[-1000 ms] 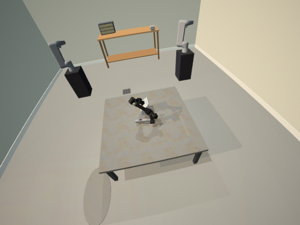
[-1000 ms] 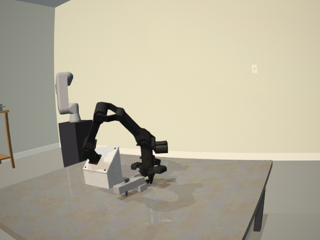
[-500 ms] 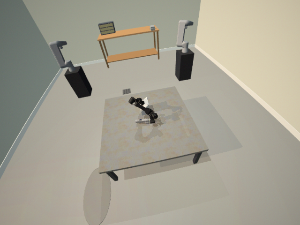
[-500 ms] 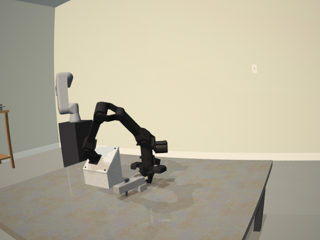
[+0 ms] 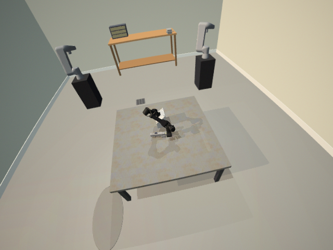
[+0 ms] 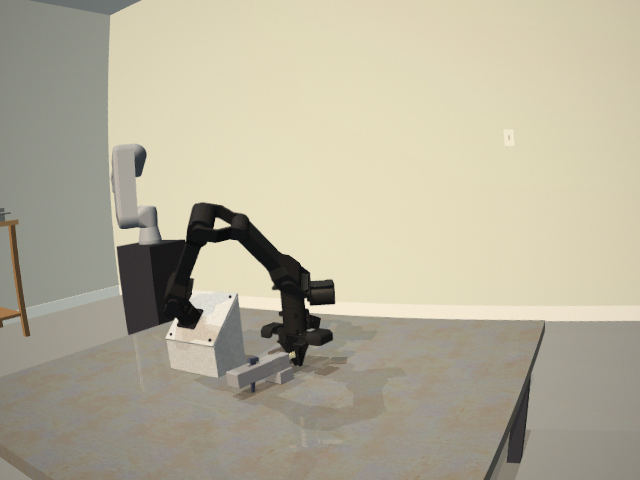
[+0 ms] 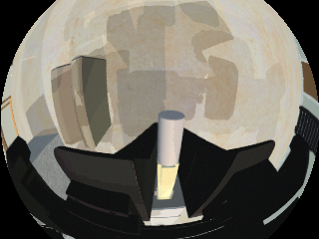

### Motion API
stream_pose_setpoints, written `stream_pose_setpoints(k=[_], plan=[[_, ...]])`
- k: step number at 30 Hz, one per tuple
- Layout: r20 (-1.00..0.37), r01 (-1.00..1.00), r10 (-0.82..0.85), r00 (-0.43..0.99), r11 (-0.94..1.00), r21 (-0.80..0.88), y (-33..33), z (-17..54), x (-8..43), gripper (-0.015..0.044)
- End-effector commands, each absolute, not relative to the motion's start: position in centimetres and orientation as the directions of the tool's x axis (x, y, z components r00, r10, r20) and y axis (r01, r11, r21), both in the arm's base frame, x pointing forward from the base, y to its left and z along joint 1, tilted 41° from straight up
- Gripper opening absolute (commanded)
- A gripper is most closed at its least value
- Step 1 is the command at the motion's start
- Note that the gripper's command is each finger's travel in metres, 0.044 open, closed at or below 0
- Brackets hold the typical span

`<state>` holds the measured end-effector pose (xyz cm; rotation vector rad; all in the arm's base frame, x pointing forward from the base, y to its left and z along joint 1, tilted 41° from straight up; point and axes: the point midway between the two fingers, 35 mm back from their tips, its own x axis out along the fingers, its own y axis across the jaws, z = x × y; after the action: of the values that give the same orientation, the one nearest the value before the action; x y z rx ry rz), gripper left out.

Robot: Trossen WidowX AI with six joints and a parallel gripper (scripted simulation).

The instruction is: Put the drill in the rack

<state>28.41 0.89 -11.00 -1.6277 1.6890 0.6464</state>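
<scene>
Walls: one grey-green; one cream (image 5: 282, 48) (image 6: 361, 129), with pale skirting board (image 5: 268, 97) (image 6: 413, 310) at its foot and a small white switch plate (image 6: 509, 137). Floor: plain, greyish beige. Shelf table (image 5: 142, 37) (image 6: 18, 279): orange-brown wood, slim legs, lower shelf, standing by the grey-green wall. Pedestals: two, black and boxy, one left (image 5: 87, 91), one right (image 5: 204, 72) (image 6: 149, 286) in the top view. Table (image 5: 134, 166) (image 6: 413, 439): square, mottled grey and tan, dark legs. Light: soft, with overlapping shadows across tabletop and floor.
</scene>
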Motion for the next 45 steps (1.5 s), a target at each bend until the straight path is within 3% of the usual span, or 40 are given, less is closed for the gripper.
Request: stream_pose_setpoints(k=[1, 45], plan=[[-0.763, -0.989, -0.646, 0.03, 0.089, -0.115, 1.2, -11.3, 28.5, 0.0], [-0.765, -0.989, -0.643, 0.032, 0.09, -0.116, 5.9, -14.8, 29.6, 0.0]])
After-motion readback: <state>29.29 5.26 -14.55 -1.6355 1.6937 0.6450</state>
